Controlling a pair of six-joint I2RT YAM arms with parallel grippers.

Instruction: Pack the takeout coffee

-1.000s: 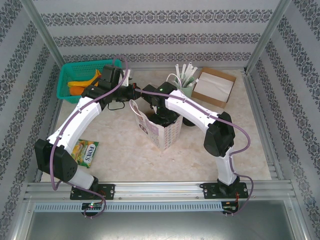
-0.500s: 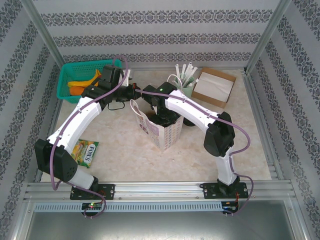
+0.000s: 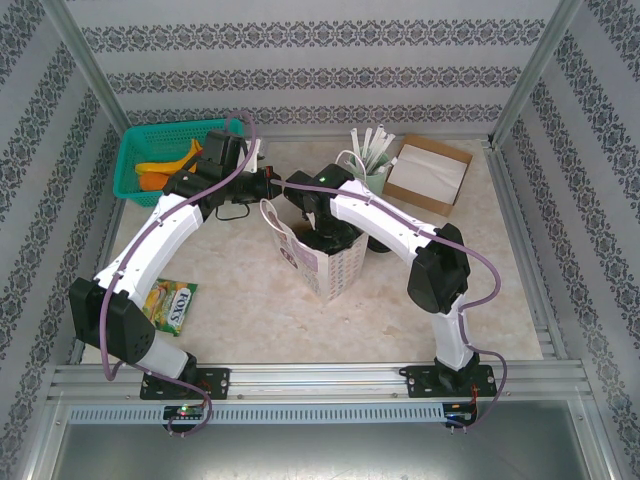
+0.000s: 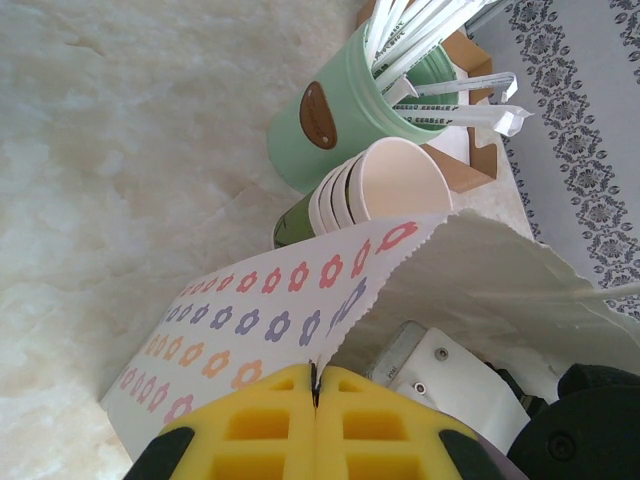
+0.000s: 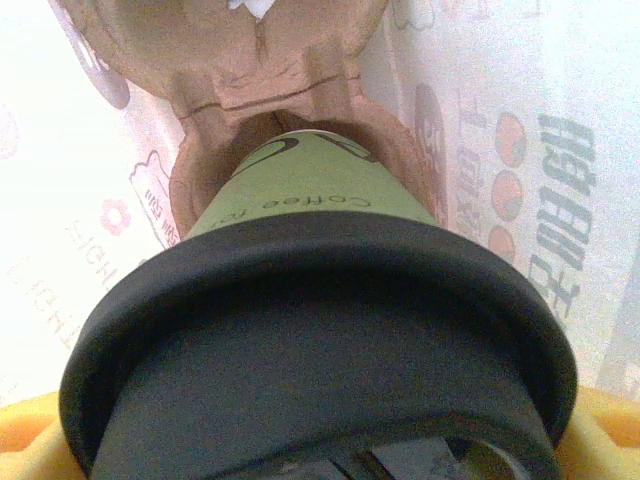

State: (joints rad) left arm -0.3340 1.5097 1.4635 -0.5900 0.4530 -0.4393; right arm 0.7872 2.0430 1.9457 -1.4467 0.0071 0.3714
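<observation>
A white paper bag [image 3: 330, 265] printed with flowers stands open at mid-table. My left gripper [image 3: 270, 187] is shut on the bag's rim; in the left wrist view its yellow fingers [image 4: 250, 420] pinch the zigzag edge of the bag [image 4: 260, 320]. My right gripper [image 3: 325, 232] reaches down into the bag. The right wrist view shows the takeout coffee [image 5: 300, 195], green-sided with a black lid [image 5: 320, 330], between the yellow fingertips [image 5: 25, 430] of the right gripper [image 5: 320, 445]. Its base sits in a brown pulp cup carrier [image 5: 250, 80] inside the bag.
A green holder of wrapped straws [image 4: 330, 110] and a stack of lidless cups [image 4: 390, 185] stand just behind the bag. A cardboard box of napkins [image 3: 428, 175] is at back right and a green basket [image 3: 160, 160] at back left. A sweets packet [image 3: 172, 305] lies near the left arm.
</observation>
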